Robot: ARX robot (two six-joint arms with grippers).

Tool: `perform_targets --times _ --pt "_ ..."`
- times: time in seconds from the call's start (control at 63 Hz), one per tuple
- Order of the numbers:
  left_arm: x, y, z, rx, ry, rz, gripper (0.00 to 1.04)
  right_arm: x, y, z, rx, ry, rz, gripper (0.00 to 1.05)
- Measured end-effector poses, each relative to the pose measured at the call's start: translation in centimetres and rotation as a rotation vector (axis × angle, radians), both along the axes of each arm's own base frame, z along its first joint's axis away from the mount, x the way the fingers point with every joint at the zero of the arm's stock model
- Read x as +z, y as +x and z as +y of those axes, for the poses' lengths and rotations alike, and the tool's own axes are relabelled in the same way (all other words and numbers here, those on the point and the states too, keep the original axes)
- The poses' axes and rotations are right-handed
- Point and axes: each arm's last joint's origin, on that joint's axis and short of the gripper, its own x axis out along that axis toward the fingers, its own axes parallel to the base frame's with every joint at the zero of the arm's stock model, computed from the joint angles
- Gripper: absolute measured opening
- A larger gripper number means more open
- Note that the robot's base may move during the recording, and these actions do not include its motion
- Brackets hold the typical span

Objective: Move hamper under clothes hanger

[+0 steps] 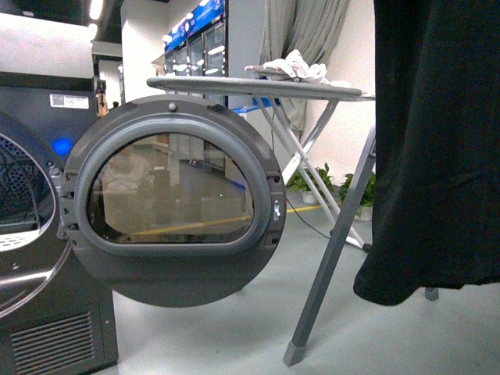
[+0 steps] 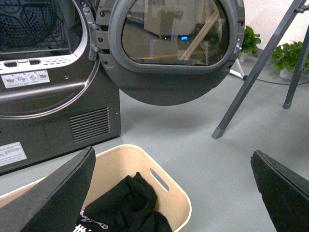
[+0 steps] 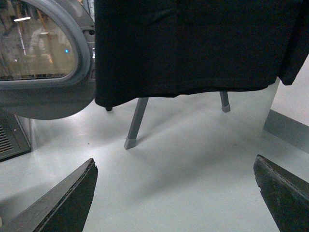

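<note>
The hamper (image 2: 126, 159), a beige tub with a slot handle, sits on the floor in front of the dryer in the left wrist view, with black clothes (image 2: 126, 203) inside. My left gripper (image 2: 172, 159) is open just above its rim, one finger over the tub, the other over bare floor. Only grey splayed legs of the clothes hanger (image 1: 336, 242) show, with a black garment (image 1: 437, 141) hanging from it; its bar is out of view. My right gripper (image 3: 175, 164) is open over bare floor, short of the hanger's leg (image 3: 135, 123) and the garment's hem.
The dark grey dryer (image 1: 47, 312) stands at the left with its round door (image 1: 176, 199) swung open toward the hanger. A white ironing board (image 1: 258, 86) stands behind, with potted plants (image 1: 312, 183) by the wall. Grey floor (image 2: 203, 145) lies between the hamper and the hanger's legs.
</note>
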Motion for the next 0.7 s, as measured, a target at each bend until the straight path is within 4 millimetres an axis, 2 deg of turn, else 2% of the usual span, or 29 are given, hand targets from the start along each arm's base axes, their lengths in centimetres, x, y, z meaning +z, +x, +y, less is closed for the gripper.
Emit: perform_targets --times 0.698 --pt "0.02 -0.02 0.0 0.001 0.0 -0.002 0.98 0.0 0.0 0.0 0.001 0.0 0.0 0.97"
